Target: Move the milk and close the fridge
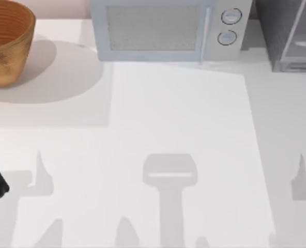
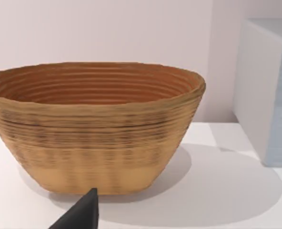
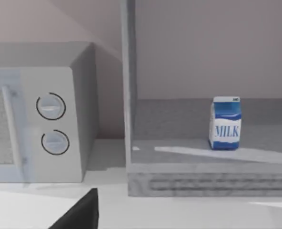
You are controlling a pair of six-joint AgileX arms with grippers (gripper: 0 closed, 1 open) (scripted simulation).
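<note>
Top view: bare white table (image 1: 184, 129)

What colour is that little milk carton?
Blue, with a white band reading MILK; the milk shows best in the right wrist view.

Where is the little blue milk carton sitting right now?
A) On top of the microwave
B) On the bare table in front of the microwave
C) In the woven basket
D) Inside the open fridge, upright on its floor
D: the right wrist view shows the milk standing upright on the floor inside the open fridge, beside the microwave.
</note>
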